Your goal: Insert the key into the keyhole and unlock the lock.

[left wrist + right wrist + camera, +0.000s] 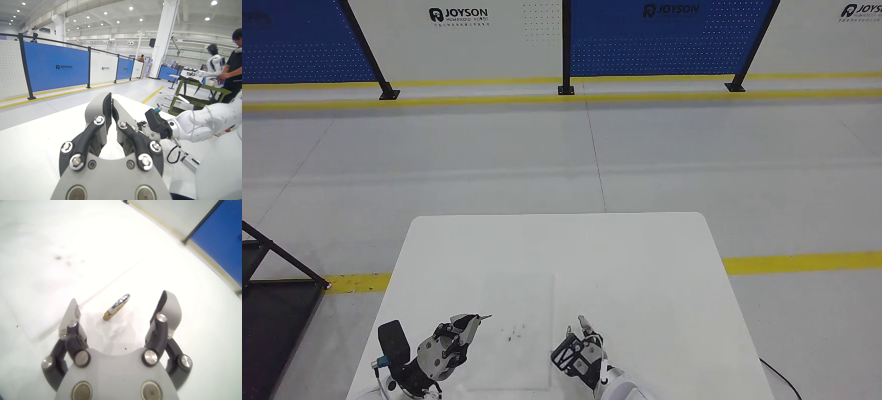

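R end effector [120, 302] spread above lock [115, 308], L end effector [111, 103] pressed together; if R closes off-centre, slick lock prob. skids across counter [170, 256], no grip.

A bright, open workshop hall around one white table [642, 250].

Pale grey floor [692, 160] spreads out around the table, and a yellow stripe [802, 262] runs past it close by. Well beyond the table's far edge, a double yellow line [492, 101] lies along a barrier of blue and white panels [662, 35] held between black posts [564, 45]. A black frame [267, 330] stands just beside the table. High above the table, round ceiling lights [131, 8] shine among white beams, and a white column [164, 37] rises farther off.
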`<move>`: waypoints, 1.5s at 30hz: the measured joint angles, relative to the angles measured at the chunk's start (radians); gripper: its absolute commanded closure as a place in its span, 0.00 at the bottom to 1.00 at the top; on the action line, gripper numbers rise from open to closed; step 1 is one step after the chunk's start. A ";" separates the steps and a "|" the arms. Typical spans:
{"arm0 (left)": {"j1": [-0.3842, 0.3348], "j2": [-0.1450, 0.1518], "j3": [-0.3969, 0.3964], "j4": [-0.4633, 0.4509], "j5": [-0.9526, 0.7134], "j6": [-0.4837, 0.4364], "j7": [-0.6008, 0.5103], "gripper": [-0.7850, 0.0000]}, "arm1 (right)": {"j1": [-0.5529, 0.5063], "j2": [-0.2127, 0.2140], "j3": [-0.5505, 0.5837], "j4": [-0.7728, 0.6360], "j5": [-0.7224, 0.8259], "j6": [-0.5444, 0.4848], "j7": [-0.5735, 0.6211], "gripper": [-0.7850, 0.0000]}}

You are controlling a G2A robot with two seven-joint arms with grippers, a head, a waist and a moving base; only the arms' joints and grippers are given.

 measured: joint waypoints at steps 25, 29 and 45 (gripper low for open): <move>0.000 0.000 0.000 0.000 0.000 0.000 0.000 1.00 | 0.015 -0.010 -0.004 0.062 0.018 0.023 -0.024 0.65; 0.000 0.000 0.000 0.000 0.000 0.000 0.000 1.00 | 0.017 -0.012 -0.004 0.068 0.023 0.025 -0.028 0.91; 0.000 0.000 0.000 0.000 0.000 0.000 0.000 1.00 | -0.022 0.013 0.110 -0.059 0.193 -0.114 -0.188 1.00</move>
